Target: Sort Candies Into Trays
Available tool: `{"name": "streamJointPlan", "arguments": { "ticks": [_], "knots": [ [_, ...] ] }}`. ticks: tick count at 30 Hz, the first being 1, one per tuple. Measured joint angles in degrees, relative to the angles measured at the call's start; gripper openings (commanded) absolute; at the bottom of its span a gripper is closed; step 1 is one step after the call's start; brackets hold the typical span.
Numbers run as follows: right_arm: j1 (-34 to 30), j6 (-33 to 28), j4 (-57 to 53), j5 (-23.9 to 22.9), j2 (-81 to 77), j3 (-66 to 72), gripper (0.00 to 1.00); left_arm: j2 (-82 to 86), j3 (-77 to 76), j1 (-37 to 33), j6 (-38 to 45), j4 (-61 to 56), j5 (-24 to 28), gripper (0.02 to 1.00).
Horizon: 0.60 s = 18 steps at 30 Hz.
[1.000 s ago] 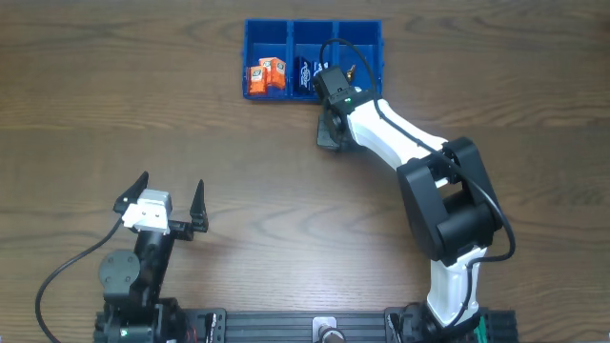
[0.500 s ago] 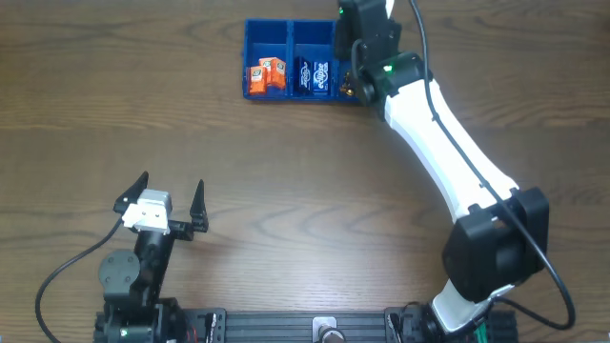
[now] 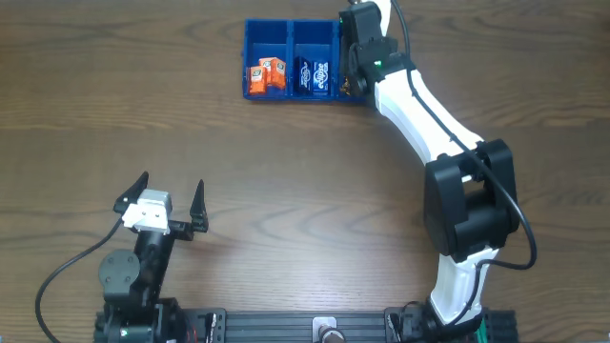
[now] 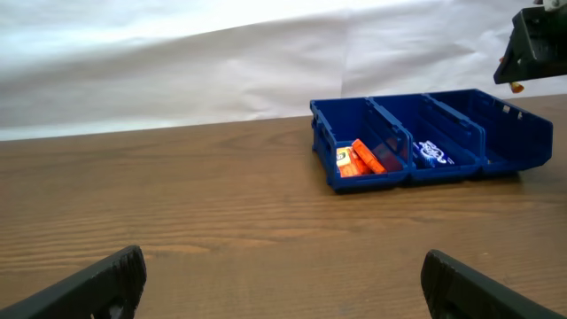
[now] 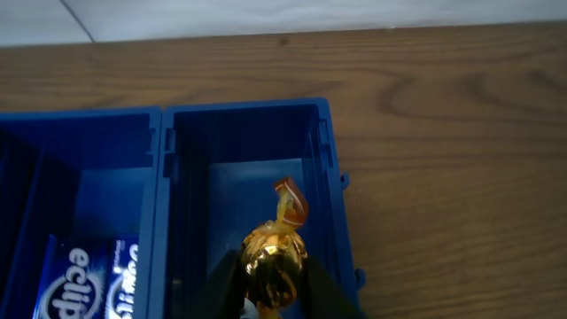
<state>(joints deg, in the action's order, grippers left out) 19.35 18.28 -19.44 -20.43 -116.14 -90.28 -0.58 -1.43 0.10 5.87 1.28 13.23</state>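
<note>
Three open-topped compartments, side by side, make up the glossy blue moulded-plastic tray (image 3: 291, 43) (image 4: 368, 183) (image 5: 164, 177) standing at the far edge of the brown wood-grain surface (image 3: 286, 191). One end compartment holds small orange cardboard-like candy boxes (image 3: 267, 76) (image 4: 359, 159), lying tilted against each other. The middle compartment holds two flat dark-blue candy packets (image 3: 316, 72) (image 4: 432, 152) (image 5: 84, 275) with pale lettering. The right arm's claw (image 5: 276, 283), on a smooth white-shelled arm with black joints, is at the other end compartment. Its two dark fingers are clamped on a round candy in crinkled, shiny gold foil (image 5: 276, 257), whose wrapper ends in a twisted reddish-gold tail. In the right wrist view the candy sits inside the outline of that end compartment, between its blue walls, with the compartment's smooth floor showing beyond it. The candy is held well clear of the floor. The left arm's claw (image 3: 172, 179) (image 4: 283, 292) is well apart from the tray, near its own base at the near side of the surface. Its two black, pointed fingers are spread wide with nothing between them. Behind the tray, in the left wrist view, hangs a creased white sheet (image 4: 221, 62).
</note>
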Motion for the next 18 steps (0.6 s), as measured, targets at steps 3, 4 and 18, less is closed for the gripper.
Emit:
{"name": "streamJointPlan", "arguments": {
  "ticks": [3,4,18],
  "knots": [
    [0.0,0.1,0.0,0.2,0.0,0.0,0.998,0.0,0.0,0.0,0.0,0.0,0.0,0.998],
    [0.0,-0.1,0.0,0.4,0.0,0.0,0.998,0.0,0.0,0.0,0.0,0.0,0.0,0.998],
    [-2.7,-1.6,-5.2,3.0,7.0,0.5,0.998,0.0,0.0,0.0,0.0,0.0,0.0,0.998]
  ]
}}
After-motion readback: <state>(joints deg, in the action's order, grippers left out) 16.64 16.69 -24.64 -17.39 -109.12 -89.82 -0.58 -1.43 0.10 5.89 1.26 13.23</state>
